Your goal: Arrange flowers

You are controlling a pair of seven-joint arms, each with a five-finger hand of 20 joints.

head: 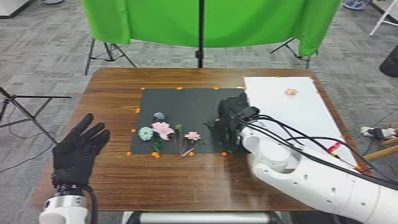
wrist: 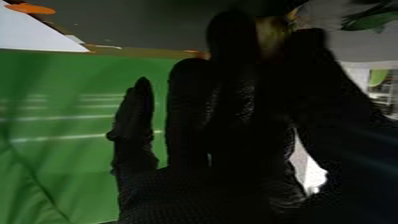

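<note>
R hand (head: 234, 117) over blk mat (head: 184, 102)

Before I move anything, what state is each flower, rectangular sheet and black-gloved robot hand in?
Black rectangular sheet: flat
White rectangular sheet: flat
Large pink flower: lying on black
Pale blue flower: lying on black
Small pink flower: lying on black
Small grey-blue flower: lying on black
Small peach flower: lying on white
Left hand: open
Right hand: pinching yellowish-green stem
</note>
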